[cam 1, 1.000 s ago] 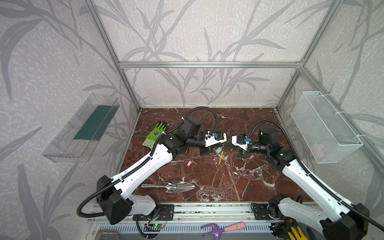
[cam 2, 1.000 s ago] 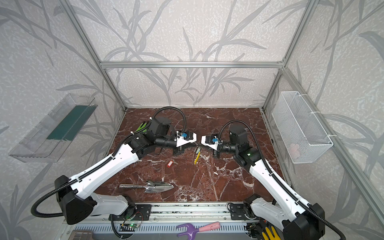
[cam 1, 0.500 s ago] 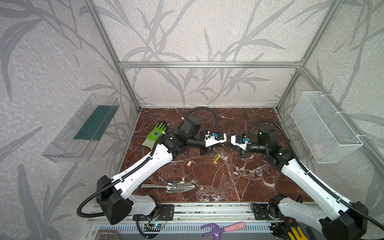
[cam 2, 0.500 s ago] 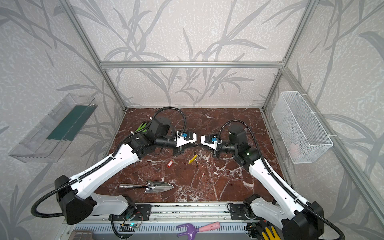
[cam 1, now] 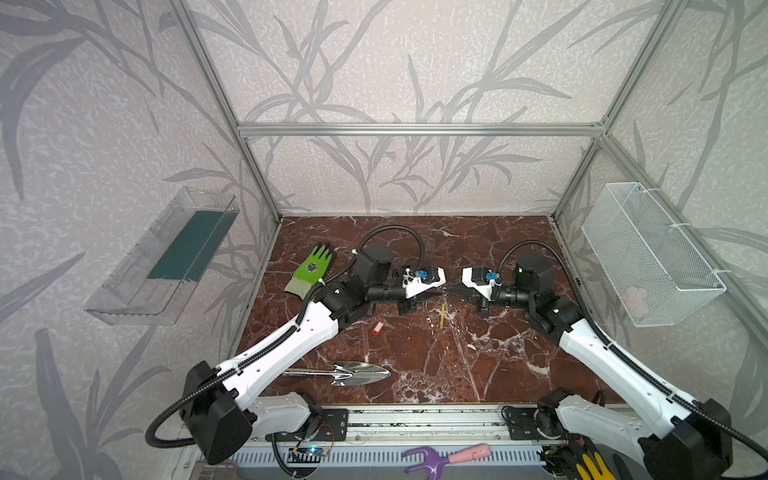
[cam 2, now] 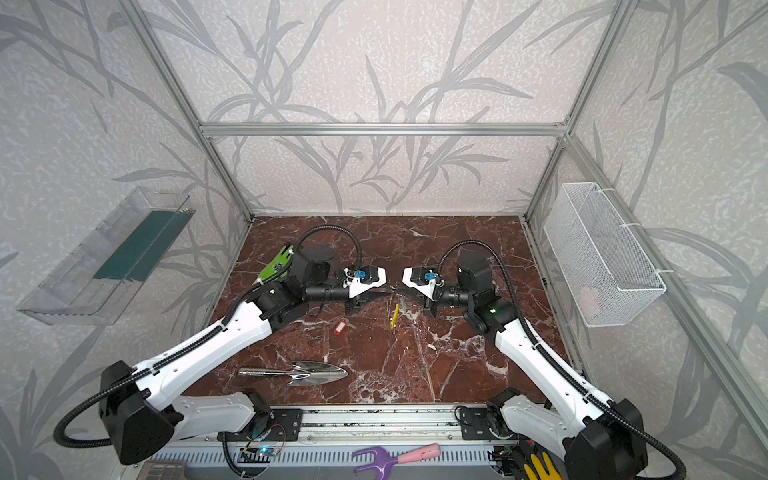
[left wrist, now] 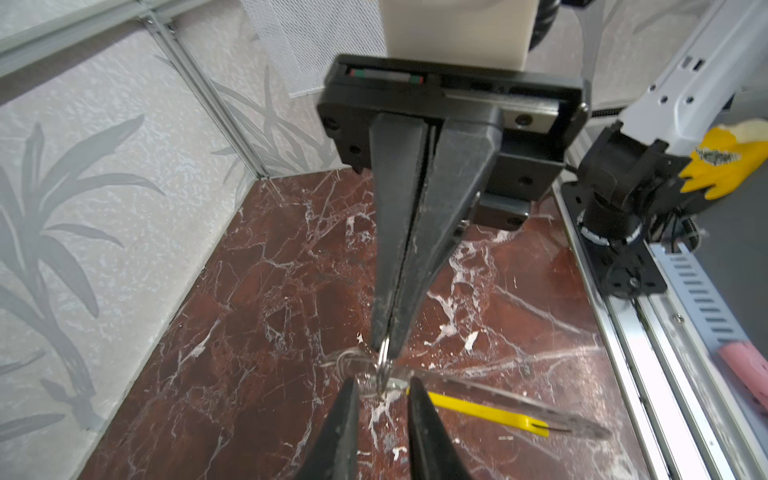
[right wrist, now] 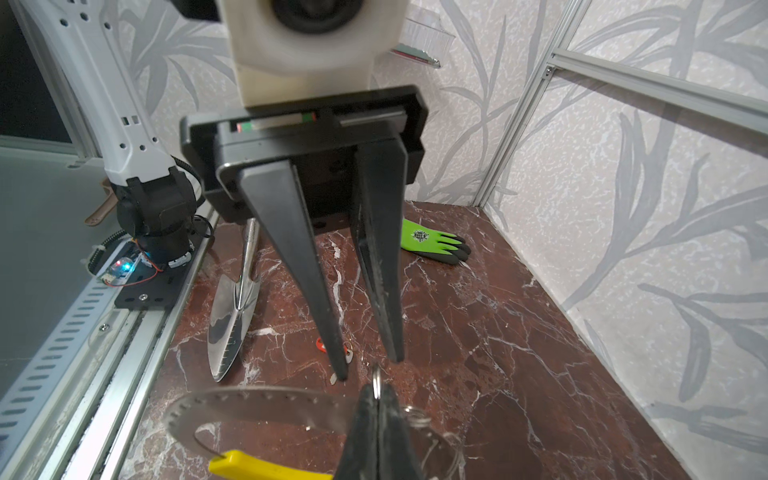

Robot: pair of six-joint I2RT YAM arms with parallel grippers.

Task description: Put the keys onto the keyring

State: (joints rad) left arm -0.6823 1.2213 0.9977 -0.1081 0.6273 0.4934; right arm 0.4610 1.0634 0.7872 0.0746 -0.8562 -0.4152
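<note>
Both grippers meet tip to tip above the middle of the floor. My right gripper (right wrist: pixel 377 392) (cam 1: pixel 451 291) is shut on a small steel ring (right wrist: pixel 376 380) of the keyring. The keyring's grey holed hoop (right wrist: pixel 253 405) and yellow segment (right wrist: pixel 249 465) (cam 1: pixel 443 316) hang below that grip. My left gripper (left wrist: pixel 383 384) (cam 1: pixel 439 291) stands open, one finger on each side of the small ring without touching it. A key with a red tag (cam 1: pixel 377 327) (cam 2: pixel 340 327) lies on the floor under the left arm. Blurred wire loops (right wrist: pixel 436 432) hang beside the right fingers.
A steel trowel (cam 1: pixel 357 372) lies near the front edge. A green glove (cam 1: pixel 311 270) rests at the back left. A wire basket (cam 1: pixel 648 253) hangs on the right wall and a clear shelf (cam 1: pixel 166 257) on the left wall. A purple-pink hand fork (cam 1: pixel 444 455) lies on the front rail.
My left gripper, shut a second ago, has opened and let go. The yellow segment swung sideways and now hangs straight down again. The right gripper stays shut.
</note>
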